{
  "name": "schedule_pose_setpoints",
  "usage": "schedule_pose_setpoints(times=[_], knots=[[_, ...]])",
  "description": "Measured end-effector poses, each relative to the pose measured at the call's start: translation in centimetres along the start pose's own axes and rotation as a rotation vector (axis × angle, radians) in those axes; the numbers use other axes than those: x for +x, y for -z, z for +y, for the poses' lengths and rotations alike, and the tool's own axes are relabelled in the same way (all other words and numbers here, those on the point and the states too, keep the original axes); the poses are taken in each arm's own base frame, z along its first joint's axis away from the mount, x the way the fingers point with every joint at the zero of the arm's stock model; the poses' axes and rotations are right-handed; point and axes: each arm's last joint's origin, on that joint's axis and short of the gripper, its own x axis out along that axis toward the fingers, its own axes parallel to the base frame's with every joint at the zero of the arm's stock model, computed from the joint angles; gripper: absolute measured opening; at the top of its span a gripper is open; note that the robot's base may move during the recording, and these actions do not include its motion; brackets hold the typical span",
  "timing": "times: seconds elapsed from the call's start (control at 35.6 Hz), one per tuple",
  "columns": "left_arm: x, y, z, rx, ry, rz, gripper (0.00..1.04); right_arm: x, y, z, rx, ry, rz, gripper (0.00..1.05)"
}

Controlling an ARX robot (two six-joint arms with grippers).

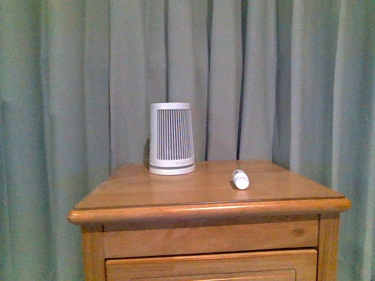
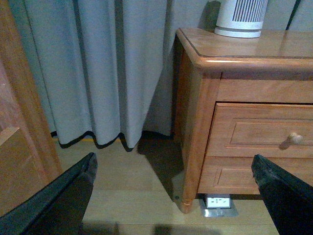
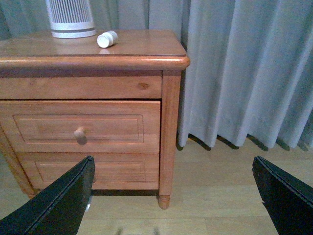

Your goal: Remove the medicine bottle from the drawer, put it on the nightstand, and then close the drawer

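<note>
The medicine bottle (image 1: 239, 179) lies on its side on the nightstand (image 1: 176, 190) top, right of centre; it also shows in the right wrist view (image 3: 107, 38). The drawer (image 3: 80, 126), the taller front with a round knob, sits flush and shut; it shows in the left wrist view too (image 2: 266, 131). My left gripper (image 2: 173, 196) is open and empty, low by the nightstand's left front corner. My right gripper (image 3: 173, 196) is open and empty, low in front of its right front leg. Neither arm shows in the front view.
A large white ribbed tapered cylinder (image 1: 171, 139) stands at the back left of the top. Grey-green curtains (image 1: 281, 82) hang behind. A floor socket plate (image 2: 218, 203) lies under the nightstand. Other wooden furniture (image 2: 19, 147) stands to the left. The floor is pale wood.
</note>
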Motion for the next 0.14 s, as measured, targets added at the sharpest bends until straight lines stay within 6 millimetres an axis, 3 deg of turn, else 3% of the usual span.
schedule_pose_setpoints(times=[0.14], knots=[[0.00,0.00,0.00,0.000,0.000,0.000,0.98,0.00,0.00,0.00,0.000,0.000,0.000,0.98]])
